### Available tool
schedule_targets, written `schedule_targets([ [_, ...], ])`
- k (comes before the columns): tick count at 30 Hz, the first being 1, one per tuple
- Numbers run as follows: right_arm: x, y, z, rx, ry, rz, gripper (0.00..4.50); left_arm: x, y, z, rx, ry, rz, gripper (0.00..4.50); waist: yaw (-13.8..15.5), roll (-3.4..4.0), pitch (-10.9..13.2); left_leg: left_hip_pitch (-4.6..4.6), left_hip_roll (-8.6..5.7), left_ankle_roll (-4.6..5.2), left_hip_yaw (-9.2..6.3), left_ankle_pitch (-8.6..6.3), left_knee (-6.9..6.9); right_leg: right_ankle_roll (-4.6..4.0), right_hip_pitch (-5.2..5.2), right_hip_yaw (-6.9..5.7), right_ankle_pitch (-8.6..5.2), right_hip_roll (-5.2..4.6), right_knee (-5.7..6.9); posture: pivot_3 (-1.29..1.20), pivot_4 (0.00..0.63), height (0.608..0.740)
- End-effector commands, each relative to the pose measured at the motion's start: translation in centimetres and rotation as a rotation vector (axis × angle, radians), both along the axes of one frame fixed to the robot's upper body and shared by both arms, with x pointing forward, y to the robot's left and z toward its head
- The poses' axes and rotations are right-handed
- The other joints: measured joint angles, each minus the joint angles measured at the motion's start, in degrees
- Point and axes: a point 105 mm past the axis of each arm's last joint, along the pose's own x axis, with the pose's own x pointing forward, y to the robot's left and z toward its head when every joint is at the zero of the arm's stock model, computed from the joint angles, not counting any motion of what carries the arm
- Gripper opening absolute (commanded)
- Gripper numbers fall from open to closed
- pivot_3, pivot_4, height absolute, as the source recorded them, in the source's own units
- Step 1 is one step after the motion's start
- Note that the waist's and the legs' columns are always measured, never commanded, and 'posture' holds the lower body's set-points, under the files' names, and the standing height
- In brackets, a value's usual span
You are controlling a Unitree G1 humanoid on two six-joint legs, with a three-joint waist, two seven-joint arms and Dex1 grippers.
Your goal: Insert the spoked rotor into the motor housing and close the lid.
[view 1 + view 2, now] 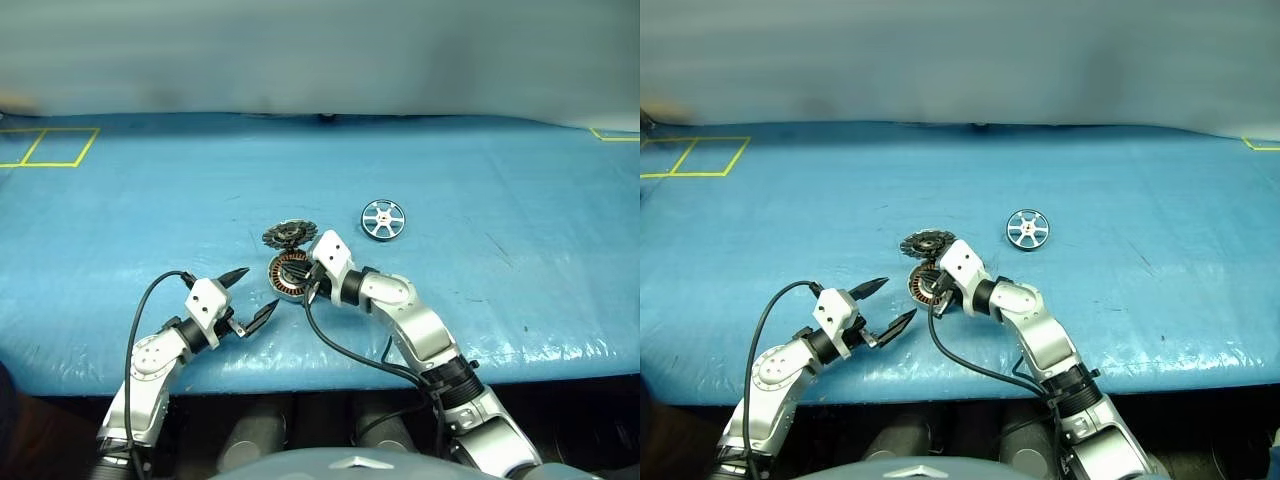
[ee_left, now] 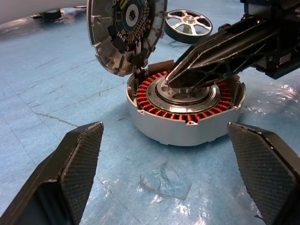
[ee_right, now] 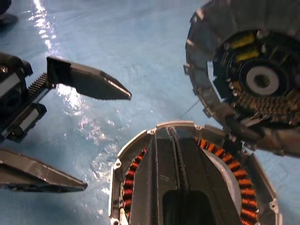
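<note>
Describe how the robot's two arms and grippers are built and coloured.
Both arms are silver-grey segments with black joints and a loose black cable. Each ends in a white wrist block; the left gripper and the right gripper each carry two black, pointed fingers with cross-hatched pads.

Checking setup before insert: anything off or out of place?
Nothing damaged. The lid stands open, the shut right gripper tip is in the motor housing, and the spoked rotor lies apart on the table.
</note>
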Motion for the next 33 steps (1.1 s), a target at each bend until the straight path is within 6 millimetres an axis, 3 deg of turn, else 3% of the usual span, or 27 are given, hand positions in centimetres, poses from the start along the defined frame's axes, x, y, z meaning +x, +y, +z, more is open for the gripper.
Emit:
schedule_targets([
  [1,0.2,0.1,0.8,-0.003,-0.034,0.007,0.02,0.1,-0.3,0.9,0.000,-0.036,-0.016,4.50,0.0,0.00,0.0,0.00,0.00,0.00,0.00,0.00,0.01,0.01,0.01,-0.01,0.00,0.00,0.00,0.00,0.150,0.740],
  [11,0.7,-0.7,-1.8,-0.116,-0.010,-0.014,0.02,0.1,-0.2,0.8,0.003,-0.036,-0.012,4.50,0.0,0.00,0.0,0.00,0.00,0.00,0.00,0.00,0.00,-0.05,0.00,-0.01,0.03,0.00,0.00,0.00,0.150,0.740],
  [27,1.0,-2.9,-3.3,-0.535,-0.181,-0.036,0.02,0.0,-0.2,0.7,-0.002,-0.030,-0.011,4.50,0.4,-0.04,-0.1,0.04,0.00,-0.02,-0.01,0.02,0.09,0.17,0.11,-0.03,-0.13,-0.01,0.03,0.00,0.150,0.740],
  [33,0.2,-3.6,-3.9,-0.588,-0.154,-0.004,0.02,0.0,-0.2,0.7,-0.004,-0.029,-0.008,4.50,1.0,-0.07,-0.1,0.04,-0.01,-0.02,-0.01,0.02,0.16,0.02,0.15,-0.03,-0.22,-0.03,0.02,0.00,0.150,0.740],
])
